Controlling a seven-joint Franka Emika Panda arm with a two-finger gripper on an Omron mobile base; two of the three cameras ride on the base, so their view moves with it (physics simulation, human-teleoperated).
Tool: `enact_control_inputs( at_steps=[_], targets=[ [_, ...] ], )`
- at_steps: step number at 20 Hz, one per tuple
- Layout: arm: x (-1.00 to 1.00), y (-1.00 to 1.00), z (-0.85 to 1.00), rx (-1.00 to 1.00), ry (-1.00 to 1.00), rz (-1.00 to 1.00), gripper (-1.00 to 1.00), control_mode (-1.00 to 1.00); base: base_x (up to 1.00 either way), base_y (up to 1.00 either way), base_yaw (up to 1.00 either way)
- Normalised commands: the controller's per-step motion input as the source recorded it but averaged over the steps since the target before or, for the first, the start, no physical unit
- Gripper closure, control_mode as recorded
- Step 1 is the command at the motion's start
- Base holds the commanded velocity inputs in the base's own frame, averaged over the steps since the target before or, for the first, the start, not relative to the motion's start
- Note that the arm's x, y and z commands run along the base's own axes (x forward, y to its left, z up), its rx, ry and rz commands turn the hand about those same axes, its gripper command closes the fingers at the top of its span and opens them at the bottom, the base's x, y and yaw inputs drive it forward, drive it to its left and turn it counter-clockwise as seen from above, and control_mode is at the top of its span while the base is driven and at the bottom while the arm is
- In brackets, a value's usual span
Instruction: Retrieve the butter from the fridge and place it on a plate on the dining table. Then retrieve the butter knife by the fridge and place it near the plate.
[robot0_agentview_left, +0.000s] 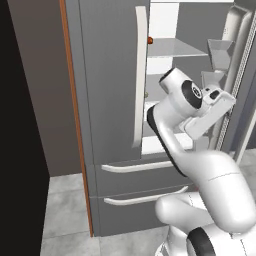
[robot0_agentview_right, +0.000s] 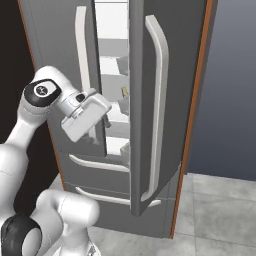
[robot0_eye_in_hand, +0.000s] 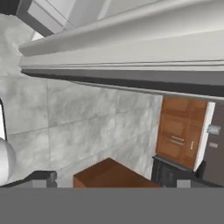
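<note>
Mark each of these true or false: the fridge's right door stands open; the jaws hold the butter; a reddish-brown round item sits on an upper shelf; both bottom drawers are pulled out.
1. The fridge has its right door open: true.
2. The gripper holds the butter: false, the jaws are open and empty; the butter lies on a shelf inside.
3. A reddish-brown round item sits on an upper shelf: true.
4. Both bottom drawers are pulled out: false, they are shut.

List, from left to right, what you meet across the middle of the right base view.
Robot arm → hand → butter on a fridge shelf → right fridge door handle → orange side panel → grey wall.
</note>
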Motion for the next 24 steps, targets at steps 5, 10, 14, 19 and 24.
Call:
enact_control_inputs(
  at_steps=[5, 10, 14, 19, 24],
  targets=[
    [0.33, 0.05, -0.03, -0.12, 0.0, 0.0, -1.0, -1.0, 0.0, 0.0, 0.0],
    [0.44, 0.0, -0.06, -0.09, 0.0, 0.06, -1.0, -1.0, 0.0, 0.0, 0.0],
    [0.46, 0.0, 0.0, -0.08, 0.03, 0.1, -1.0, -1.0, 0.0, 0.0, 0.0],
    [0.36, 0.0, 0.0, -0.08, 0.05, 0.08, -1.0, -1.0, 0.0, 0.0, 0.0],
    [0.26, 0.0, 0.0, -0.07, 0.01, 0.08, -1.0, -1.0, 0.0, 0.0, 0.0]
  ],
)
